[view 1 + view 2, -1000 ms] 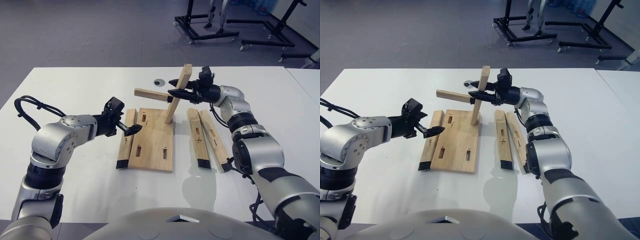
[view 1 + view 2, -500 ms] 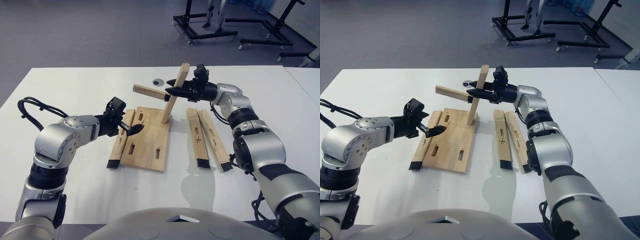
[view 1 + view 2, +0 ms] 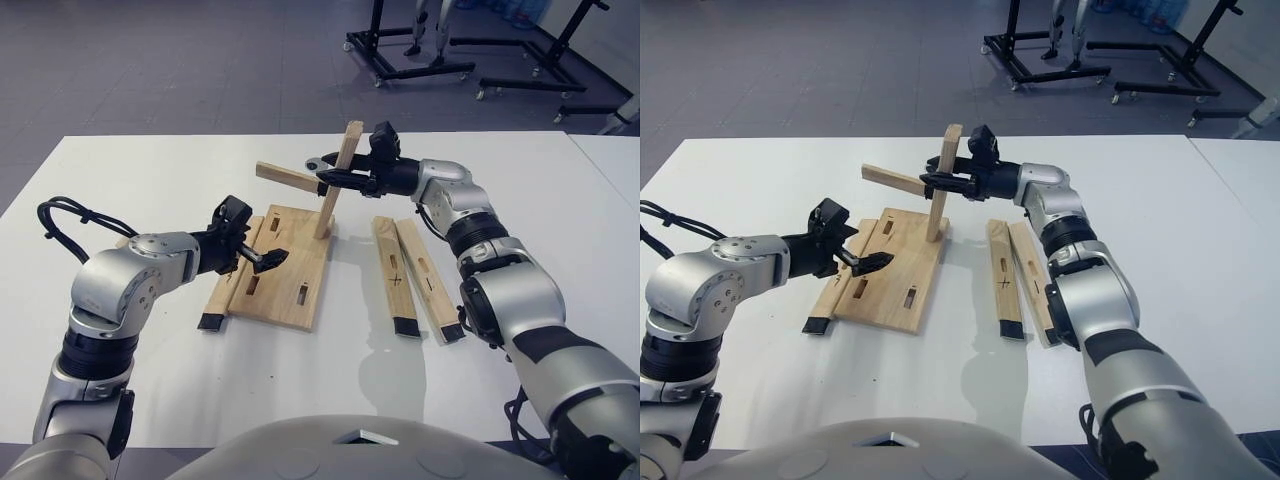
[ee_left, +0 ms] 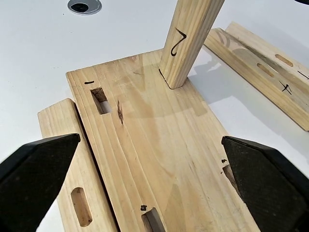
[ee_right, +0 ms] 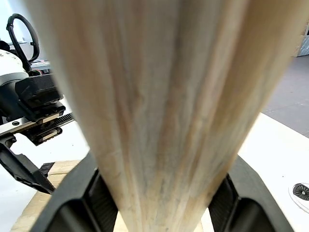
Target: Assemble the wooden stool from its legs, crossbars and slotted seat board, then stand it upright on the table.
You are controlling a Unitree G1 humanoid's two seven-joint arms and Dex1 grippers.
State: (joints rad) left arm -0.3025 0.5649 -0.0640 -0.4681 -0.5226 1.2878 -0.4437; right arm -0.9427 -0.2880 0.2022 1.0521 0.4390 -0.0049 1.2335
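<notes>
Silver left arm bent at elbow, forearm angled inward; black two-fingered left claw (image 3: 262,257) spread wide. Silver right arm stretched forward; black right claw (image 3: 330,181) clamped on upright pale wooden leg (image 3: 328,210).

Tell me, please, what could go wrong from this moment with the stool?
1. The right gripper holds the tilted leg high up; a sideways pull might lever it out of its slot in the seat board.
2. The left gripper is open and grips nothing, so the board could slide and push the loose leg lying beside it.
</notes>
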